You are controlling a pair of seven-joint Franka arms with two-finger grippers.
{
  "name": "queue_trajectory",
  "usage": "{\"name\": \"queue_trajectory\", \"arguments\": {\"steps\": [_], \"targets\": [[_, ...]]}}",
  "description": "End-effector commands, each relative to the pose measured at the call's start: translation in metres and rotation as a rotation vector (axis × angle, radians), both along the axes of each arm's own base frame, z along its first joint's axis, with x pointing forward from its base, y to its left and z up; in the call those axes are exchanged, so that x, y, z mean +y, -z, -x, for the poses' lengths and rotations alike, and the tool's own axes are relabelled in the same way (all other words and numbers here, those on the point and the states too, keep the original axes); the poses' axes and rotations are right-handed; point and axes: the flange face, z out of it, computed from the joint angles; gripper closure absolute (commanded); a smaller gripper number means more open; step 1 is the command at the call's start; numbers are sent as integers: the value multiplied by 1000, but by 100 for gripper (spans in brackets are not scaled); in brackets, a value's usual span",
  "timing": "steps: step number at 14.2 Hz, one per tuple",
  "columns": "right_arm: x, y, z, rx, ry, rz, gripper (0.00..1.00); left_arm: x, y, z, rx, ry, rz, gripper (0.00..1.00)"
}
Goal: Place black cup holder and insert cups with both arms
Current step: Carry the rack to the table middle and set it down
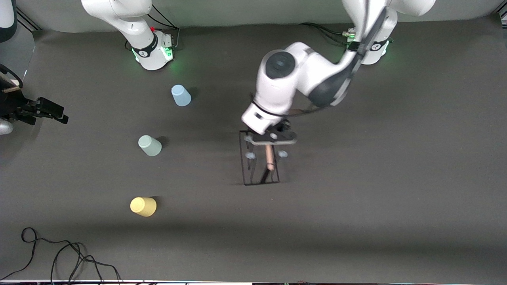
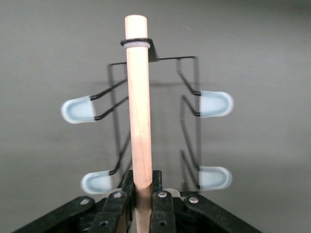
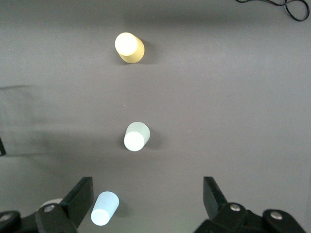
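Note:
The black cup holder (image 1: 259,166) is at the middle of the table, its pale-blue-tipped pegs (image 2: 214,104) empty. My left gripper (image 1: 271,138) is shut on its wooden rod handle (image 2: 138,97), gripping it near one end (image 2: 143,182). I cannot tell whether the base touches the table. The pale blue cup (image 1: 181,95), mint green cup (image 1: 149,145) and yellow cup (image 1: 143,206) stand upside down in a row toward the right arm's end. My right gripper (image 3: 146,206) is open and empty, high above the table beside the blue cup (image 3: 104,208), with the mint cup (image 3: 136,136) and yellow cup (image 3: 129,47) also in view.
A dark mat (image 1: 356,198) covers the table. A loose black cable (image 1: 59,257) lies at the edge nearest the front camera, at the right arm's end, and also shows in the right wrist view (image 3: 296,9). The right arm's black hand (image 1: 35,109) shows at the frame edge.

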Motion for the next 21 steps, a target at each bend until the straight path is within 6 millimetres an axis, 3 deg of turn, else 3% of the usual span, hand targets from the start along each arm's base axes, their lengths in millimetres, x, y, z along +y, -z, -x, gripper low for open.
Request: {"name": "queue_trajectory", "arguments": {"steps": [1,4,9,10,11,13,14,16,17,19,21], "targets": [[2,-4,0,-9,14,-16,0,-32,4,16,-27,3,16,100],[2,0,-1,-4,14,-16,0,-55,39,36,-31,60,-18,100],[2,1,-2,-1,13,-16,0,-51,67,29,-16,73,-56,100],[2,1,-2,-2,13,-16,0,-49,69,26,-17,70,-60,51],[2,1,-2,-1,14,-16,0,-46,70,24,-23,72,-70,11],[3,3,-3,2,11,-16,0,-41,63,17,-40,69,-71,1],[3,3,-3,2,11,-16,0,-35,60,10,-43,59,-70,1],[4,4,-2,5,14,-17,0,-17,24,-8,-71,29,-46,0],[5,5,1,8,13,-20,0,-1,-5,-18,-92,1,-28,0],[11,18,11,34,8,-38,0,41,-57,-33,-97,-42,-44,0],[33,32,26,33,-10,-59,0,102,-108,-46,-67,-2,-95,0]]}}
